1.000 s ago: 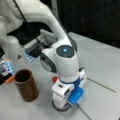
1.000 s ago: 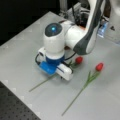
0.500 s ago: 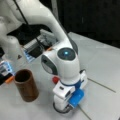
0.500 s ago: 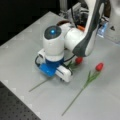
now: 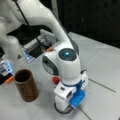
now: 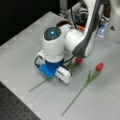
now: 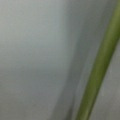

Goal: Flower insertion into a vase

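end effector [image 6: 53, 72] is down at the worktop [image 6: 22, 55] over a flower stem [image 6: 37, 85]; cannot tell whether its fingers are spread or pinching, the arm's body hides them. the vase [image 5: 25, 85] shows in only a front view: upright, long axis vertical, mouth up, dark inside, standing on the worktop at that view's left, near the arm but apart from it. a second flower [image 6: 86, 83] shows whole in only a front view: red head toward that view's top right, stem running to the bottom left, lying flat, apart from the arm. wrist view gives only a green stem [image 7: 100, 67] close up, running steeply from top right down to bottom centre over grey worktop.
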